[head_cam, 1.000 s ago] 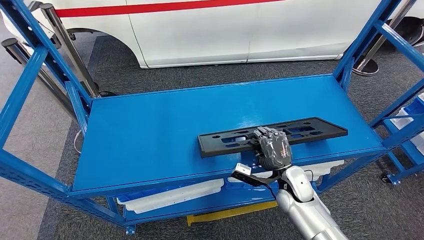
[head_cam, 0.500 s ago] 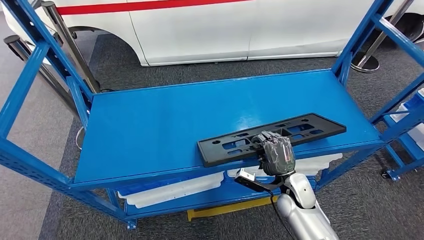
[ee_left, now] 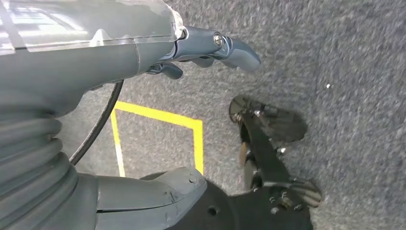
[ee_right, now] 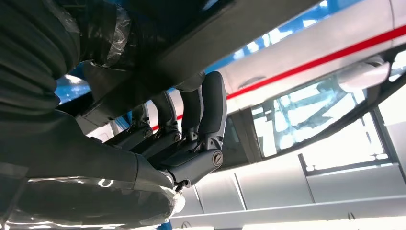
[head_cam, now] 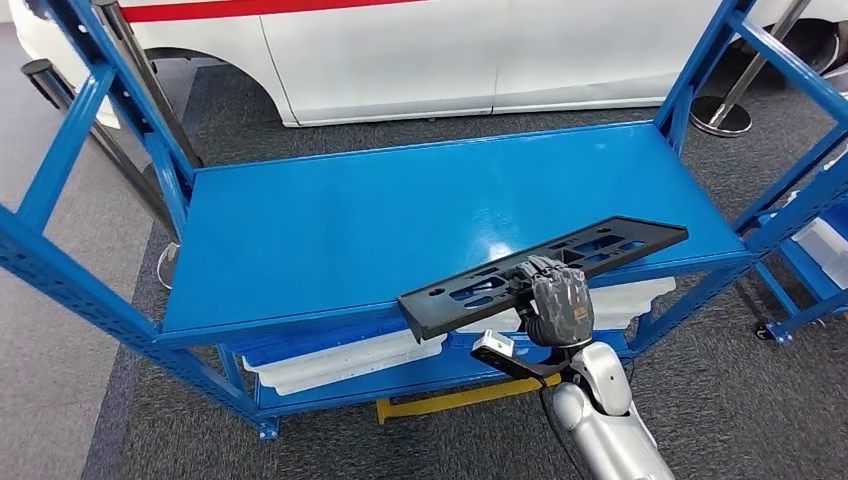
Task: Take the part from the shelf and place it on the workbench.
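1 long black part (head_cam: 540,275) is what I am carrying here, a flat plate with slots cut through it. My right hand (head_cam: 556,305) holds it near its middle. In the head view the part is tilted, its far right end higher than its near left end, and it sits over the front edge of the blue shelf (head_cam: 330,230); whether it touches the surface I cannot tell. In the right wrist view I see the dark fingers (ee_right: 203,110) curled up against the edge of the part (ee_right: 201,43), so the grip is firm on it.

My left hand (ee_left: 143,57) hangs down over grey carpet (ee_left: 344,57), and in the left wrist view I see a thick thumb (ee_left: 153,196) and several fingertips (ee_left: 239,50) set apart from it, nothing between them, so I read it as open and holding nothing. A yellow line (ee_left: 158,120) marks a corner on the floor below it.

Under the top level of the shelf I see white trays (head_cam: 340,360) on a lower level. Behind the shelf stands a white car (head_cam: 420,50) with a red stripe (head_cam: 250,8) along its side.
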Controlling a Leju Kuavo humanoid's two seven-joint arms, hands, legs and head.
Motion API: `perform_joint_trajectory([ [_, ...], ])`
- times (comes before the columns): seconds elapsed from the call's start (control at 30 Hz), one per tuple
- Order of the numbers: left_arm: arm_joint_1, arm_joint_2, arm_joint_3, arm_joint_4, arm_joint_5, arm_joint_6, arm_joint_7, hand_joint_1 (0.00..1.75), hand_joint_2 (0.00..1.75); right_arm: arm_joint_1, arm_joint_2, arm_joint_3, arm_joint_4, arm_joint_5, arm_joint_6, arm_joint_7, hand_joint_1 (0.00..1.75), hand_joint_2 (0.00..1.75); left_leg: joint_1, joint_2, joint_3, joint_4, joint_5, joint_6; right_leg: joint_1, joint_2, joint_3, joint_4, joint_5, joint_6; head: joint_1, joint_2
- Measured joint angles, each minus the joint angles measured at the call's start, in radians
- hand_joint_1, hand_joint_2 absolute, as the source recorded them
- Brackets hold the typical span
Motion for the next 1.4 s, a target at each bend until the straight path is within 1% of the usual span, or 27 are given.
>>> perform_joint_trajectory([
  [0.07,0.001,0.0,-0.002,0.0,0.0,0.0,-0.002,0.0,1.75,0.002,0.002,-0.001,-0.008,-0.009,0.0,0.0,1.75,1.75,-0.006,-0.001,-0.012,-0.006,0.014,0.02,-0.003,0.002,-0.004,-0.007,0.018,0.015,0.0,0.0],
  [0.1,0.001,0.0,-0.004,0.0,0.0,0.0,-0.002,0.0,1.75,0.005,0.002,-0.002,-0.01,-0.011,0.0,-0.002,1.75,1.75,-0.007,0.002,-0.02,-0.008,0.023,0.031,-0.005,0.002,-0.008,-0.005,0.011,0.02,0.0,0.0],
  [0.17,0.001,0.0,-0.008,0.0,0.0,0.0,-0.002,0.0,1.75,0.013,0.004,-0.008,-0.017,-0.004,-0.001,-0.009,1.75,1.75,-0.008,0.009,-0.042,-0.013,0.048,0.053,-0.007,0.003,-0.03,0.05,-0.062,0.023,0.001,0.0],
  [0.23,0.0,0.0,-0.011,0.0,0.0,0.0,-0.002,0.0,1.75,0.02,0.008,-0.018,-0.026,0.007,-0.002,-0.017,1.75,1.75,-0.015,0.014,-0.073,-0.011,0.072,0.065,-0.003,0.002,-0.059,0.17,-0.168,0.02,0.001,0.0],
  [0.27,0.0,0.0,-0.012,0.0,0.0,0.001,-0.002,0.0,1.75,0.022,0.01,-0.022,-0.031,0.009,-0.002,-0.018,1.75,1.75,-0.02,0.015,-0.089,-0.01,0.083,0.068,-0.001,0.002,-0.066,0.227,-0.195,0.018,0.001,0.0],
  [0.3,0.001,0.0,-0.013,0.0,0.0,0.001,-0.002,0.0,1.75,0.025,0.012,-0.026,-0.034,0.009,-0.002,-0.018,1.75,1.75,-0.025,0.016,-0.105,-0.009,0.094,0.07,0.003,0.002,-0.06,0.261,-0.198,0.014,0.001,0.0],
  [0.33,0.001,0.0,-0.013,0.0,0.0,0.002,-0.002,0.0,1.75,0.028,0.013,-0.029,-0.037,0.009,-0.002,-0.017,1.75,1.75,-0.029,0.017,-0.12,-0.007,0.103,0.07,0.008,0.003,-0.038,0.264,-0.18,0.008,0.001,0.0],
  [0.37,0.002,0.0,-0.014,0.0,0.0,0.002,-0.002,0.0,1.75,0.031,0.014,-0.031,-0.041,0.009,-0.002,-0.017,1.75,1.75,-0.034,0.017,-0.132,-0.006,0.112,0.071,0.015,0.003,0.001,0.231,-0.152,-0.002,0.001,0.0],
  [0.43,0.001,-0.002,-0.014,0.0,0.0,0.002,-0.002,0.0,1.75,0.032,0.016,-0.036,-0.051,0.005,-0.003,-0.02,1.75,1.75,-0.041,0.017,-0.148,-0.003,0.128,0.07,0.032,0.001,0.111,0.092,-0.126,-0.029,0.001,0.0],
  [0.5,0.001,-0.005,-0.014,0.0,0.001,0.002,-0.002,0.0,1.75,0.032,0.019,-0.043,-0.063,-0.001,-0.003,-0.028,1.75,1.75,-0.043,0.018,-0.155,-0.004,0.145,0.063,0.042,-0.002,0.183,-0.023,-0.141,-0.047,0.0,0.0],
  [0.53,0.001,-0.006,-0.014,0.0,0.001,0.002,-0.003,0.0,1.75,0.032,0.02,-0.046,-0.067,-0.004,-0.004,-0.032,1.75,1.75,-0.042,0.018,-0.157,-0.007,0.154,0.058,0.045,-0.003,0.193,-0.047,-0.146,-0.051,0.0,0.0],
  [0.6,0.002,-0.004,-0.014,0.0,0.001,0.002,-0.003,0.0,1.75,0.032,0.024,-0.049,-0.07,-0.007,-0.005,-0.036,1.75,1.75,-0.042,0.018,-0.162,-0.01,0.164,0.046,0.041,-0.005,0.185,-0.064,-0.125,-0.058,0.001,0.0],
  [0.67,0.002,-0.003,-0.014,0.0,0.001,0.002,-0.003,0.0,1.75,0.033,0.028,-0.049,-0.071,-0.008,-0.005,-0.038,1.75,1.75,-0.041,0.013,-0.182,0.031,0.107,0.034,0.032,-0.008,0.166,-0.078,-0.094,-0.067,0.0,0.0],
  [0.73,0.002,-0.002,-0.014,0.0,0.001,0.002,-0.003,0.0,1.75,0.034,0.033,-0.049,-0.072,-0.008,-0.004,-0.037,1.75,1.75,-0.029,0.011,-0.211,0.141,0.004,0.02,0.028,-0.008,0.136,-0.08,-0.067,-0.07,-0.001,0.0],
  [0.77,0.002,-0.001,-0.014,0.0,0.001,0.002,-0.003,0.0,1.75,0.035,0.034,-0.049,-0.073,-0.009,-0.004,-0.035,1.75,1.75,-0.023,0.011,-0.222,0.204,-0.028,0.012,0.027,-0.008,0.119,-0.077,-0.056,-0.067,-0.001,0.0],
  [0.8,0.002,0.0,-0.014,0.0,0.001,0.002,-0.003,0.0,1.75,0.037,0.034,-0.049,-0.073,-0.01,-0.004,-0.034,1.75,1.75,-0.018,0.011,-0.223,0.251,-0.034,0.005,0.025,-0.009,0.101,-0.073,-0.045,-0.064,-0.001,0.0],
  [0.87,0.002,0.0,-0.014,0.0,0.001,0.002,-0.004,0.0,1.75,0.04,0.034,-0.049,-0.073,-0.016,-0.004,-0.035,1.75,1.75,-0.006,0.011,-0.185,0.257,0.012,-0.008,0.019,-0.009,0.064,-0.057,-0.027,-0.054,-0.001,0.0],
  [0.93,0.001,0.0,-0.014,0.0,0.002,0.003,-0.006,0.0,1.75,0.041,0.034,-0.049,-0.075,-0.03,-0.005,-0.035,1.75,1.75,0.003,0.009,-0.088,0.14,0.046,-0.019,0.014,-0.009,0.03,-0.036,-0.014,-0.041,-0.002,0.0],
  [0.97,0.0,0.0,-0.014,-0.001,0.002,0.003,-0.007,0.0,1.75,0.04,0.034,-0.049,-0.078,-0.042,-0.005,-0.033,1.75,1.75,0.004,0.006,-0.039,0.068,0.037,-0.018,0.013,-0.009,0.016,-0.025,-0.008,-0.034,-0.002,0.0],
  [1.03,-0.001,0.001,-0.014,-0.001,0.005,0.004,-0.011,0.0,1.75,0.037,0.032,-0.045,-0.082,-0.08,-0.005,-0.016,1.75,1.75,-0.002,0.002,0.005,-0.017,0.011,-0.005,0.012,-0.009,-0.001,-0.017,0.009,-0.02,-0.002,0.0],
  [1.1,0.001,0.003,-0.014,-0.001,0.009,0.005,-0.014,0.0,1.75,0.034,0.023,-0.032,-0.082,-0.127,-0.004,0.008,1.75,1.75,-0.006,0.004,-0.01,-0.028,0.023,0.017,0.008,-0.009,-0.009,-0.021,0.024,-0.005,-0.001,0.0],
  [1.13,0.001,0.003,-0.014,-0.001,0.01,0.005,-0.014,0.0,1.75,0.032,0.016,-0.022,-0.082,-0.149,-0.002,0.021,1.75,1.75,-0.006,0.007,-0.019,-0.03,0.035,0.029,0.006,-0.008,-0.017,-0.015,0.01,0.0,-0.001,0.0],
  [1.2,0.002,0.004,-0.014,-0.001,0.013,0.005,-0.017,0.0,1.75,0.028,-0.001,-0.003,-0.081,-0.183,0.004,0.037,1.75,1.75,-0.005,0.014,-0.045,-0.032,0.061,0.048,0.003,-0.005,-0.043,0.05,-0.075,0.005,-0.001,0.0],
  [1.27,0.003,0.005,-0.014,-0.001,0.017,0.005,-0.02,0.0,1.75,0.018,-0.017,0.015,-0.081,-0.209,0.015,0.049,1.75,1.75,-0.008,0.017,-0.075,-0.03,0.085,0.055,0.003,-0.004,-0.07,0.173,-0.17,0.008,-0.001,0.0],
  [1.3,0.004,0.005,-0.014,-0.001,0.018,0.005,-0.021,0.0,1.75,0.012,-0.025,0.023,-0.081,-0.221,0.023,0.054,1.75,1.75,-0.01,0.018,-0.092,-0.029,0.097,0.056,0.004,-0.003,-0.075,0.229,-0.19,0.008,-0.001,0.0],
  [1.37,0.005,0.005,-0.014,-0.001,0.019,0.004,-0.022,0.0,1.75,0.004,-0.038,0.038,-0.08,-0.243,0.042,0.063,1.75,1.75,-0.012,0.019,-0.125,-0.024,0.119,0.054,0.004,-0.002,-0.042,0.257,-0.161,0.006,-0.001,0.0],
  [1.4,0.004,0.005,-0.014,-0.001,0.019,0.004,-0.024,0.0,1.75,0.001,-0.044,0.045,-0.08,-0.255,0.051,0.065,1.75,1.75,-0.012,0.018,-0.14,-0.02,0.127,0.052,0.005,-0.002,0.0,0.219,-0.133,0.003,-0.001,0.0],
])
